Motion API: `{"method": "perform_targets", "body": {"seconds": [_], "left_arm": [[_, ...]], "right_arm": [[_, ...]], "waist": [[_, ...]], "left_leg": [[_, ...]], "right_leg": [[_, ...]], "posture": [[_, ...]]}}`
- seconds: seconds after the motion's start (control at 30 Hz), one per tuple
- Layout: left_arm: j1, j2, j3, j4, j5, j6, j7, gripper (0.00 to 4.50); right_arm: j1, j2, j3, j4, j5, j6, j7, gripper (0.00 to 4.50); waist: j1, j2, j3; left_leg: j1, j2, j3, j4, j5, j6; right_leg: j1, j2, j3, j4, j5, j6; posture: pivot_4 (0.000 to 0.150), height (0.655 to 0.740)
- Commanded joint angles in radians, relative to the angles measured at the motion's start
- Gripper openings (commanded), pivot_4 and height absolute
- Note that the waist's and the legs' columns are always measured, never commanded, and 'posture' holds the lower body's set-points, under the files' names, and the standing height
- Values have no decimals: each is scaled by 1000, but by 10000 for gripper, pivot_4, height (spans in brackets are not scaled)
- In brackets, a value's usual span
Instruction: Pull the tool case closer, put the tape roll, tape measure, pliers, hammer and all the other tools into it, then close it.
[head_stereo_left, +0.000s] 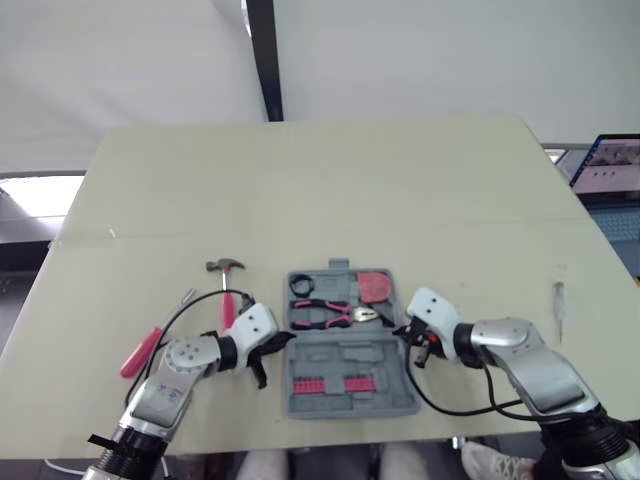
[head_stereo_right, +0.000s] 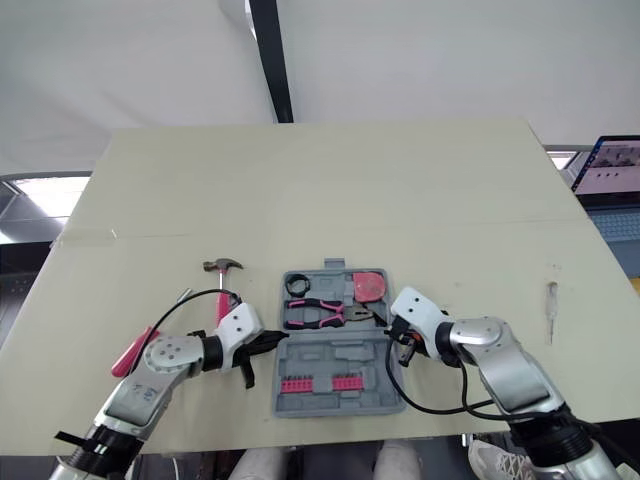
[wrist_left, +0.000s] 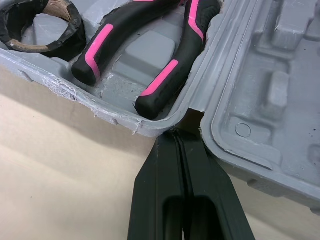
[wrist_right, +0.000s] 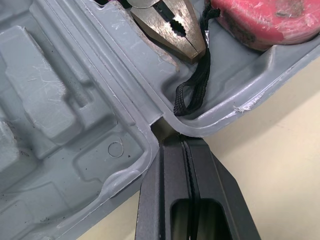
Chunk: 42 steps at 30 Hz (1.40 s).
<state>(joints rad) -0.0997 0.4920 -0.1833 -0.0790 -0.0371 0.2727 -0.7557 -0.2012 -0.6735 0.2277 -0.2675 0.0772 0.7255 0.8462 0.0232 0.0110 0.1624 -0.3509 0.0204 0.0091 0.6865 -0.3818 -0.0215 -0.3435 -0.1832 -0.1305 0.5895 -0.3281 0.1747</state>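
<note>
Left gripper (wrist_left: 182, 136), right gripper (wrist_right: 185, 141), jaws closed empty, tool case (head_stereo_left: 350, 356) between, seemingly touching

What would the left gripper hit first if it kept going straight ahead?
The tool case: the left gripper, jaws shut, points into the notch between its two halves. Just past that rim lie the pliers, though depth is unclear.

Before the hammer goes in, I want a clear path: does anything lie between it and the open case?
Nothing loose: bare table separates the hammer from the tool case rim. But the left gripper, jaws shut at the case's hinge notch, sits beside the handle, and its black cable arcs across it.
</note>
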Motion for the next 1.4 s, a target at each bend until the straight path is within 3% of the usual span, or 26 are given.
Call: {"method": "perform_targets", "body": {"seconds": [0.03,0.43,0.73,0.77,0.87,1.07,1.1,1.13,1.4], "left_arm": [[17,8,6,-63,-3,18,14,225],[105,96,87,-247,-56,123,8,225],[327,83,352,-538,-347,227,-12,225],[374,85,380,-558,-354,228,-8,2619],[546,61,476,-616,-383,183,-12,12694],[776,7,600,-672,-416,83,-28,42832],[806,3,612,-679,-416,69,-34,45000],[826,-3,619,-682,-415,58,-31,45000],[916,-46,561,-700,-369,-19,-11,45000]], "right_arm": [[30,-16,8,-22,13,-21,11,23],[97,-114,-98,-23,66,-47,27,23],[273,-225,-421,-141,324,75,142,23],[299,-237,-453,-153,342,79,154,0],[382,-262,-535,-179,386,69,196,8583],[476,-283,-577,-184,430,43,250,37721],[494,-287,-584,-184,433,31,262,42414],[511,-290,-589,-180,431,14,273,43852],[528,-290,-582,-120,393,-112,276,43852]], "waist": [[0,0,0],[3,0,0],[-1,0,1],[0,0,1],[2,-1,1],[12,-5,3],[12,-5,4],[13,-4,4],[9,-4,4]], "left_leg": [[0,0,0,0,0,0],[-1,0,0,-1,0,0],[-1,1,0,-3,0,0],[-1,1,0,-3,0,0],[-1,1,1,-3,0,1],[0,0,1,-2,-1,1],[-1,0,1,-2,-1,2],[-1,0,1,-2,-2,2],[-1,0,2,-2,-2,3]], "right_leg": [[0,0,0,0,0,0],[-1,0,0,-1,0,0],[-1,0,0,-3,0,0],[-1,0,0,-3,0,0],[0,0,0,-4,0,0],[2,0,0,-5,0,0],[2,0,0,-6,0,0],[2,0,0,-6,0,0],[2,0,0,-7,0,0]], "posture": [[1500,7400],[1500,7400],[1500,7400],[1500,7400],[1500,7400],[1500,7400],[1500,7400],[1500,7400],[1500,7400]]}}
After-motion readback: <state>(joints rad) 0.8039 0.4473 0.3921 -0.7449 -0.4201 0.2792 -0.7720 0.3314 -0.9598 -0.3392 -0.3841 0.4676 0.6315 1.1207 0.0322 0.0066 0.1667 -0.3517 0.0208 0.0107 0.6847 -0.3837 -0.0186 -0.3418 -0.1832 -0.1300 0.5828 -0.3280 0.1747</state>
